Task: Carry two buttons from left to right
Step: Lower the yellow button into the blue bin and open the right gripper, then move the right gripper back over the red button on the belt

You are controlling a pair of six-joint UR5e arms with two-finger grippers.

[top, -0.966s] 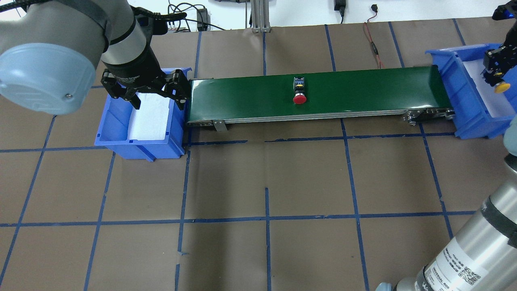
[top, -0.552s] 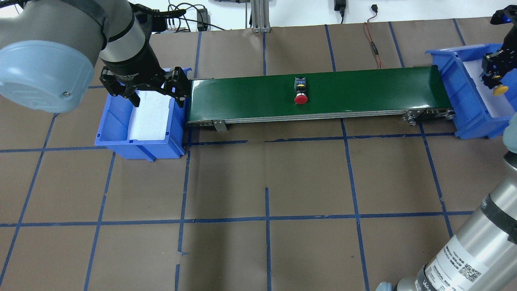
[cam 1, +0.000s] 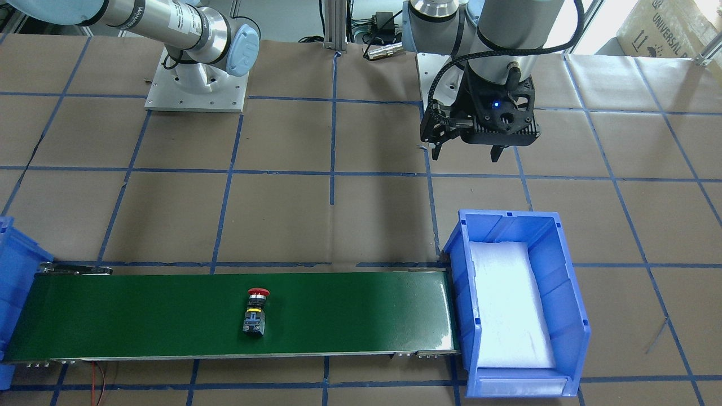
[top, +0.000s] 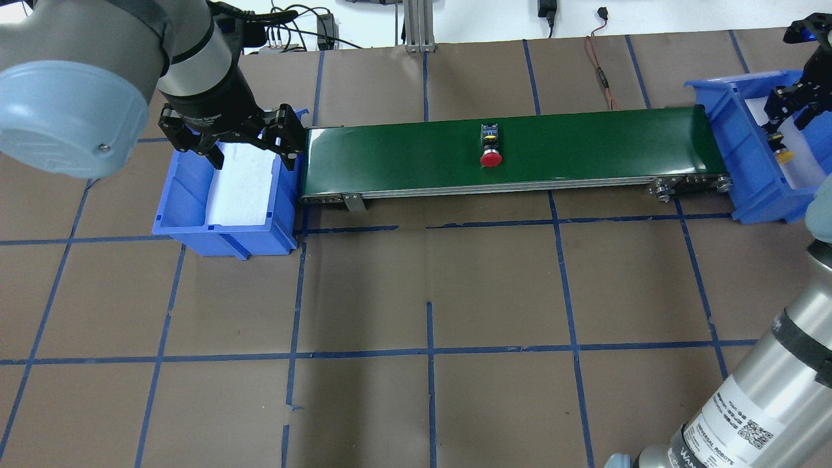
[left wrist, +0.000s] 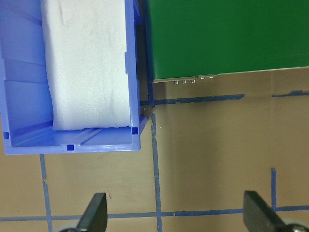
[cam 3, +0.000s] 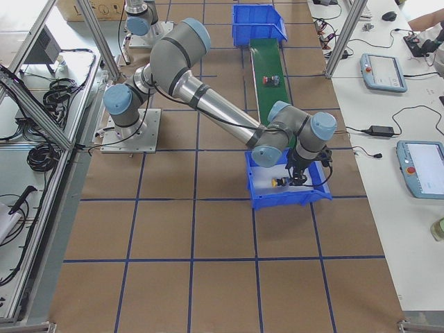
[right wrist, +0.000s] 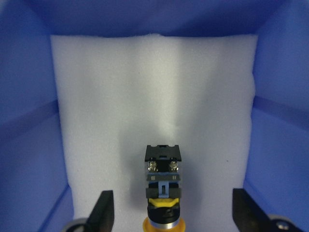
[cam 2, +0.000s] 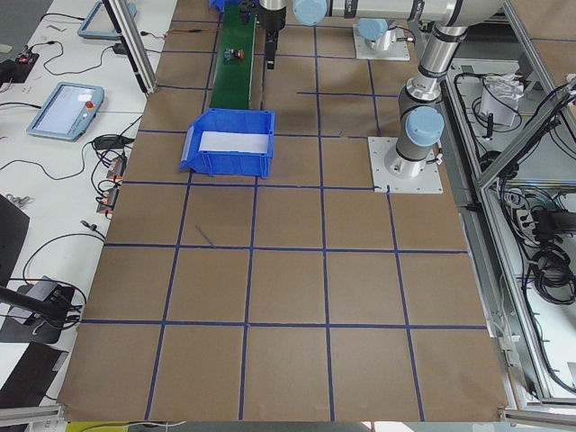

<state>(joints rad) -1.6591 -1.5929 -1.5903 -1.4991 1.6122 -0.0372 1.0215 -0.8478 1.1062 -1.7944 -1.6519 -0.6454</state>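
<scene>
Buttons: 2 total, i.e. 1 red button (top: 491, 158) on the belt and 1 yellow button (right wrist: 163, 191) in a bin.

Blue bins: 2, one at each belt end: left bin (top: 221, 237), right bin (top: 757, 205).

White foam liners: 2, one per bin: left foam (top: 240, 188), right foam (right wrist: 154, 96).

Green conveyor belt (top: 585, 143): 1.

Robot arms: 2, left arm (top: 65, 84) and right arm (top: 767, 390).

Hands: 2, w/ 2 fingers each: left hand (top: 255, 159), right hand (top: 788, 127).

Tabletop (top: 494, 286): 1, brown w/ blue tape grid.

Screen pendants on the side bench, right-side view: 2, near pendant (cam 3: 423, 168) and far pendant (cam 3: 382, 72).
</scene>
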